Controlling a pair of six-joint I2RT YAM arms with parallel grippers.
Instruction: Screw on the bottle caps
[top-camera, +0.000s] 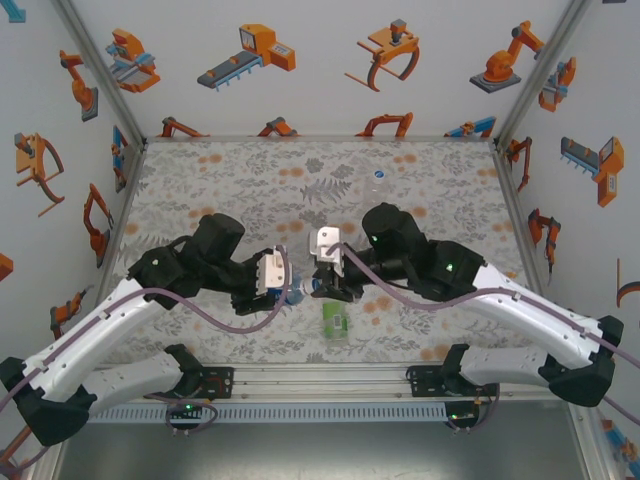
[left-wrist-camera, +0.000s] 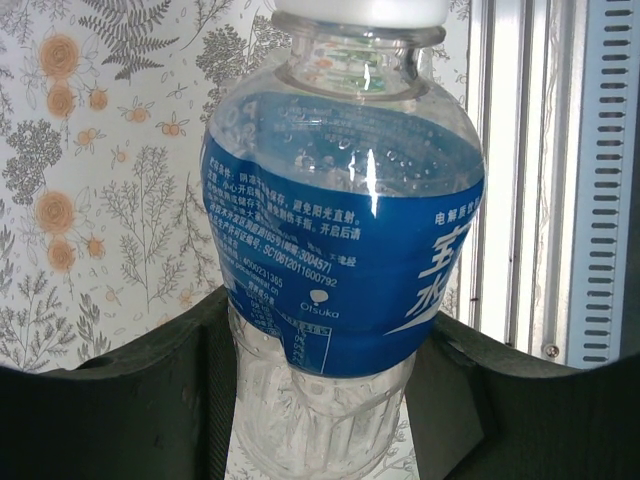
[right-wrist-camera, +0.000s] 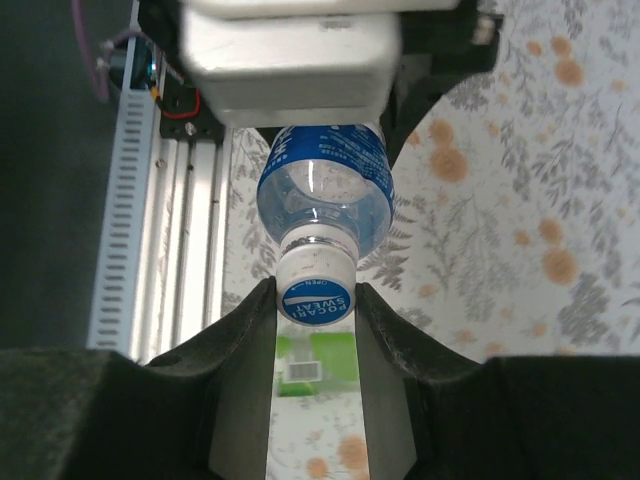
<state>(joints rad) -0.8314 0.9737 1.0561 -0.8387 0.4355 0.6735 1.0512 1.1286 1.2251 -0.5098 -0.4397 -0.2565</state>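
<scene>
My left pincer (left-wrist-camera: 320, 400) is clamped on the blue bottle (left-wrist-camera: 340, 250), right pincer (right-wrist-camera: 315, 305) pinching its cap (right-wrist-camera: 316, 285); green bottle (top-camera: 334, 320) lies by the table (top-camera: 250, 180) front edge.

The bench (top-camera: 200, 180) is covered with a white sheet printed with grey fern leaves and small orange flowers. It runs from the back wall to a silver aluminium rail (top-camera: 320, 375) along its near edge. A small clear plastic bottle with a green label (top-camera: 335, 318) lies on its side on the sheet, near that rail and about midway across. In the right wrist view its label has a barcode facing up. A small plain transparent plastic bottle (top-camera: 378, 180) rests on the far part of the bench, right of centre, well apart from the first. It is too small to tell whether it stands or lies.
</scene>
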